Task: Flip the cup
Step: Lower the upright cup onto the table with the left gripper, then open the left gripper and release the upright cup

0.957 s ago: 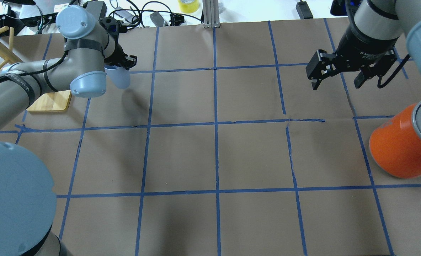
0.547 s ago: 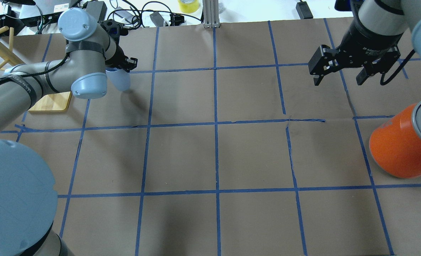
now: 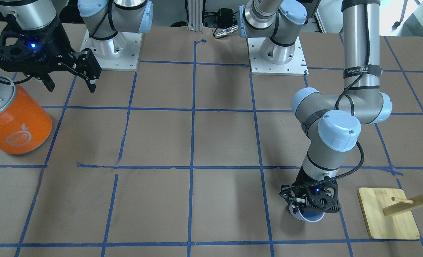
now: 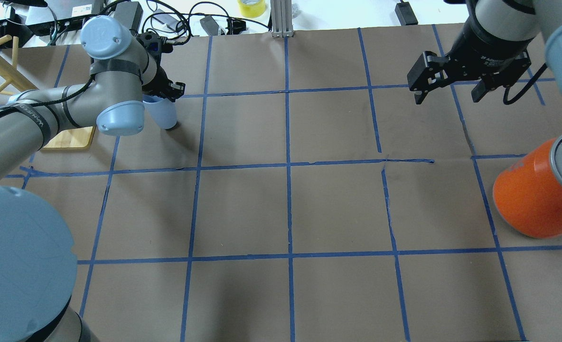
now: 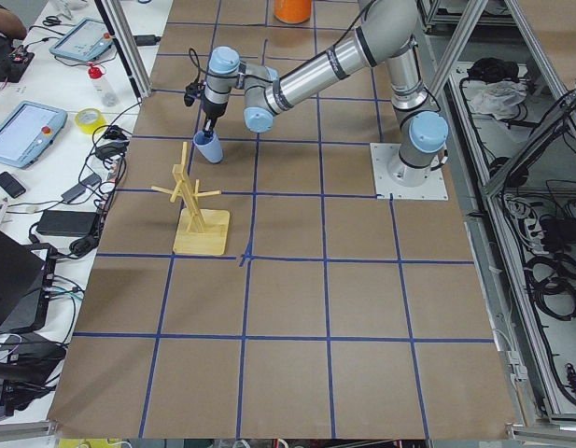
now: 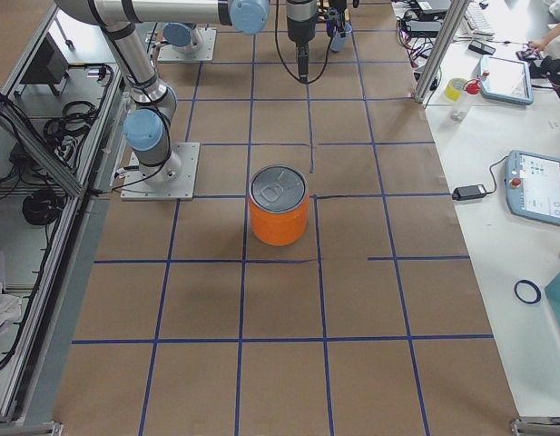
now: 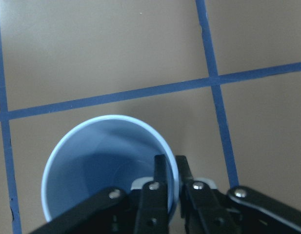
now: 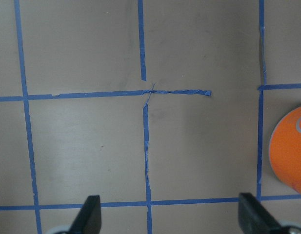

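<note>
My left gripper (image 7: 170, 161) is clamped on the cup (image 4: 163, 114) wall from above, one finger inside; cup hangs mouth-up, axis tilted, low by the rack (image 4: 72, 137); right gripper (image 4: 446, 97) spread, well apart

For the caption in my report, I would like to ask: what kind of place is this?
Probably a robotics lab: the table carries a blue tape grid, and a teach pendant lies on the side bench.
</note>
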Controlling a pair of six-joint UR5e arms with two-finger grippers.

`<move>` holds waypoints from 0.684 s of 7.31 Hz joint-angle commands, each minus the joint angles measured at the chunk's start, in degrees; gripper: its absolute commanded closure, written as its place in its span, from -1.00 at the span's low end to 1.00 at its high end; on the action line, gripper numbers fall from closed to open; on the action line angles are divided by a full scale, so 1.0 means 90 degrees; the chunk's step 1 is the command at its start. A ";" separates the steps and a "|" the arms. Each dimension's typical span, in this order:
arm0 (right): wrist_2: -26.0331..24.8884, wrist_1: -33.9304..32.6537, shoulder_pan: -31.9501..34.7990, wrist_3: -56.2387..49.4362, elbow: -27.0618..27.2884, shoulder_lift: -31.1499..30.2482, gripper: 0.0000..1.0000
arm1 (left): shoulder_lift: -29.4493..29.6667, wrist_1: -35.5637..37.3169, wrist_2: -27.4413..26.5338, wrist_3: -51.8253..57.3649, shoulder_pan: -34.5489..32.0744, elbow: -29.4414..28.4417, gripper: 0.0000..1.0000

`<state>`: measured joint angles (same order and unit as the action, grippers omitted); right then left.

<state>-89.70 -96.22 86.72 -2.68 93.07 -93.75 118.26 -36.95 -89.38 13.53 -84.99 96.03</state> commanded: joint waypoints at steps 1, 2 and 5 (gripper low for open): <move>-0.0014 -0.0110 0.0081 -0.0053 0.0010 0.0007 -1.00 | -0.0092 -0.0093 -0.0030 -0.0010 0.0000 0.0004 -0.55; -0.0062 -0.0159 0.0101 -0.0469 0.0010 0.0017 -1.00 | -0.0161 -0.0258 -0.0030 -0.0010 0.0000 -0.0035 -1.00; 0.0015 -0.0159 0.0092 -0.0483 0.0030 0.0066 -1.00 | -0.1037 -0.2517 -0.0069 -0.0117 -0.0019 -0.0521 -1.00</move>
<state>-89.63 -97.63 87.53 -6.85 93.31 -93.34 112.40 -51.01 -89.83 12.80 -85.13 93.46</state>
